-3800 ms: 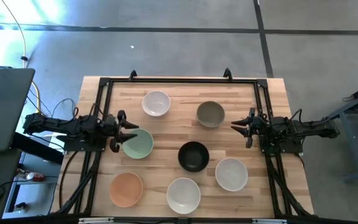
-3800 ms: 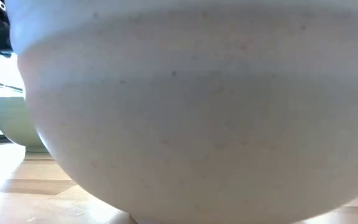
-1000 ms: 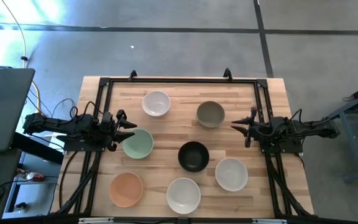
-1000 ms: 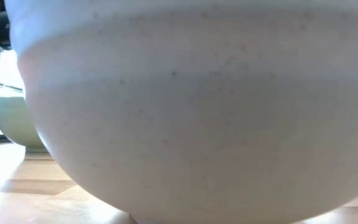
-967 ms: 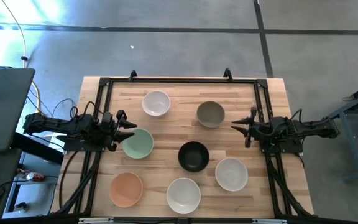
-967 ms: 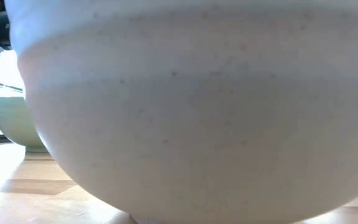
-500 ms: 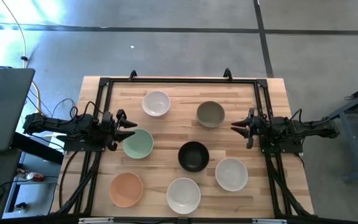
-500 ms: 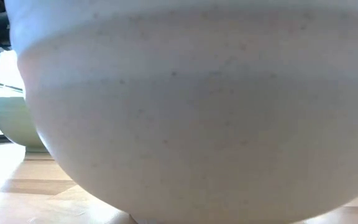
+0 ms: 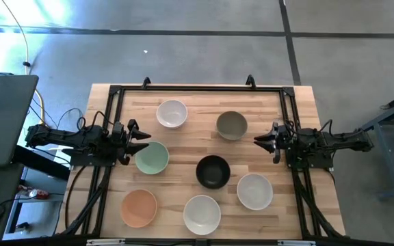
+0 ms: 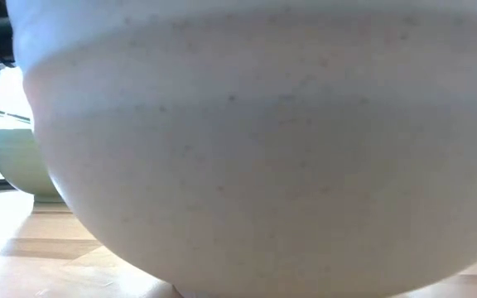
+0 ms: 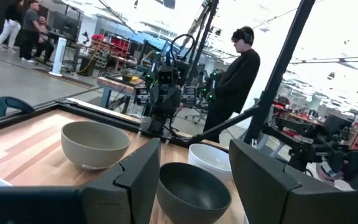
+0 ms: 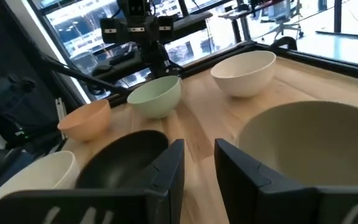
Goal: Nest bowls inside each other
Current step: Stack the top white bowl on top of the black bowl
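Observation:
Seven bowls stand apart, upright on their bases on the wooden table. In the high view: white bowl point(image 9: 172, 113) and grey bowl point(image 9: 232, 125) toward the far edge, mint green bowl point(image 9: 152, 157), black bowl point(image 9: 213, 171), white bowl point(image 9: 254, 190), white bowl point(image 9: 202, 214) and peach bowl point(image 9: 139, 208) near. My left gripper point(image 9: 146, 142) is open beside the mint bowl's left rim, touching nothing. My right gripper point(image 9: 258, 141) is open with a narrow gap, right of the grey bowl. The near white bowl point(image 10: 263, 149) fills the low view.
A black frame point(image 9: 197, 89) runs round the table's working area. Bare wood lies between the grey and black bowls and along the far edge. A person point(image 11: 236, 74) stands in the room beyond the table. A laptop point(image 9: 2, 119) sits left of the table.

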